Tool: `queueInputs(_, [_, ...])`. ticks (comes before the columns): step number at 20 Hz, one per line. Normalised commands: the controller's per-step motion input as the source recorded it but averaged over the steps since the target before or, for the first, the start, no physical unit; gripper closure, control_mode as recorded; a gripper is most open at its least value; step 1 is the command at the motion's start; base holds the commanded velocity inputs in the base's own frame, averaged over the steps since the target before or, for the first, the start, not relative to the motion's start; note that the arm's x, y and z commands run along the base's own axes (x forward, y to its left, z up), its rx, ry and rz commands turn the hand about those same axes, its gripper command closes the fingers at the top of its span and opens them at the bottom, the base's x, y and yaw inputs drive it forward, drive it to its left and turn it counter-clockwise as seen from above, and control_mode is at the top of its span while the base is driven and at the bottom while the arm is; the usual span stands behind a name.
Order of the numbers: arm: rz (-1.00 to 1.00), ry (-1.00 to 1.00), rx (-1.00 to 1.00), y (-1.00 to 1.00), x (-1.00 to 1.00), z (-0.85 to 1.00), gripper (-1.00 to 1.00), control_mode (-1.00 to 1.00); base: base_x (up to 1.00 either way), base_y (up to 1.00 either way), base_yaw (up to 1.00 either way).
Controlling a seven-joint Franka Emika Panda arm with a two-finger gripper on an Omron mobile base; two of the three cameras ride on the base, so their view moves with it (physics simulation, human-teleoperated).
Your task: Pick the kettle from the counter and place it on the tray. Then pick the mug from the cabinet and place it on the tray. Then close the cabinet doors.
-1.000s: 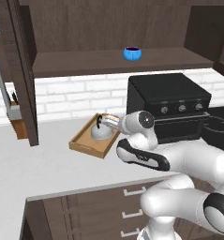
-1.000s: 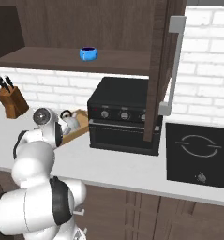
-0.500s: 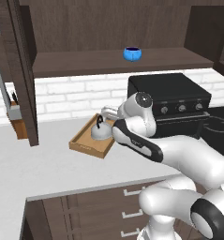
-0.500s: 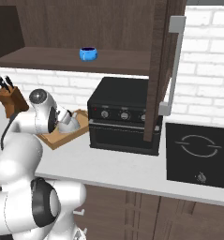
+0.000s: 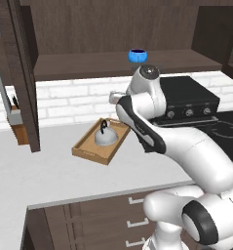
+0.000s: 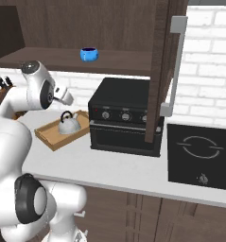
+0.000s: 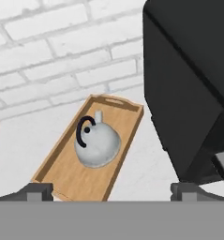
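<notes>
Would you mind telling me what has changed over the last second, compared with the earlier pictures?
The arm has risen from just above the tray and swung up, so the open gripper now hangs higher, looking down on the kettle, which it does not hold. The kettle stays on the tray, and the mug stays on the cabinet shelf.

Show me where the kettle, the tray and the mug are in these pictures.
kettle [image 7: 99,145]: hand view, on its silver dome.
tray [image 5: 91,153]: left base view, on its near wooden rim.
mug [image 6: 89,55]: right base view, on its blue side.
</notes>
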Motion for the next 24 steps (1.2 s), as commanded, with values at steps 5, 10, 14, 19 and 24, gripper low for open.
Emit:
queueInputs(5, [0.0, 0.0, -0.13, -0.22, 0.0, 0.51, -1.0, -1.0, 0.0, 0.0, 0.0])
queueInputs(10, [0.0, -0.15, -0.03, -0.21, 0.01, 0.09, -1.0, -1.0, 0.0, 0.0, 0.0])
queueInputs(14, [0.0, -0.19, -0.01, -0.2, 0.01, 0.08, -1.0, -1.0, 0.0, 0.0, 0.0])
queueInputs(19, [0.0, 0.0, -0.07, -0.23, 0.0, 0.56, -1.0, -1.0, 0.0, 0.0, 0.0])
queueInputs(24, [0.0, 0.0, -0.07, -0.17, 0.07, 0.34, -1.0, -1.0, 0.0, 0.0, 0.0])
